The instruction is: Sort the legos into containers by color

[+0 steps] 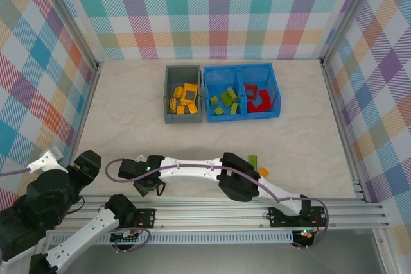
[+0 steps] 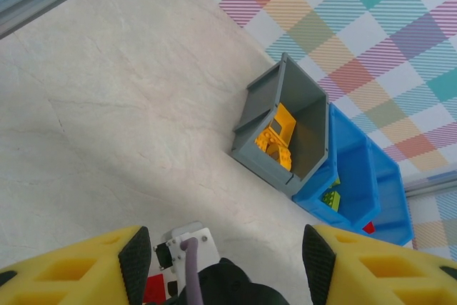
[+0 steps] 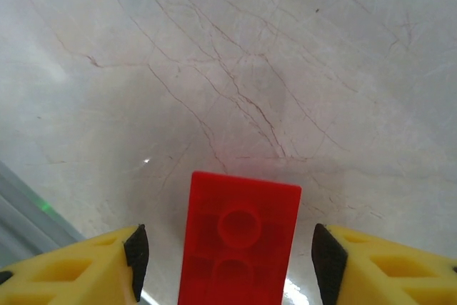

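Looking down from above, the grey bin (image 1: pixel 183 119) and the blue bin (image 1: pixel 221 118) are sitting side by side, touching, toward twelve o'clock on the tabletop (image 1: pixel 128 126). Yellow-orange bricks (image 1: pixel 183 99) are lying in the grey one. Green bricks (image 1: pixel 225 102) are lying in the blue bin's left compartment and red bricks (image 1: pixel 258 99) in its right. The right arm is stretching along the near edge toward nine o'clock, with the right hand (image 1: pixel 149 187) pointing down at the tabletop around seven o'clock. A loose green brick (image 1: pixel 252 160) and an orange brick (image 1: pixel 263 172) are lying just beside that arm's elbow, near five o'clock.

From the left wrist, the left hand (image 2: pixel 225 258) is standing open, its yellow fingers (image 2: pixel 107 269) wide apart and gripping nothing. The grey bin (image 2: pixel 264 101) is showing at about two o'clock with yellow-orange bricks (image 2: pixel 280 133) inside, and the blue bin (image 2: pixel 353 155) is pressing against its far side.

From the right wrist, the right hand (image 3: pixel 230 258) is hanging open over the tabletop (image 3: pixel 228 69). A red brick (image 3: pixel 239 241) is lying between its fingers (image 3: pixel 136 258) at six o'clock, with bare tabletop showing on both sides, so neither pad is touching it.
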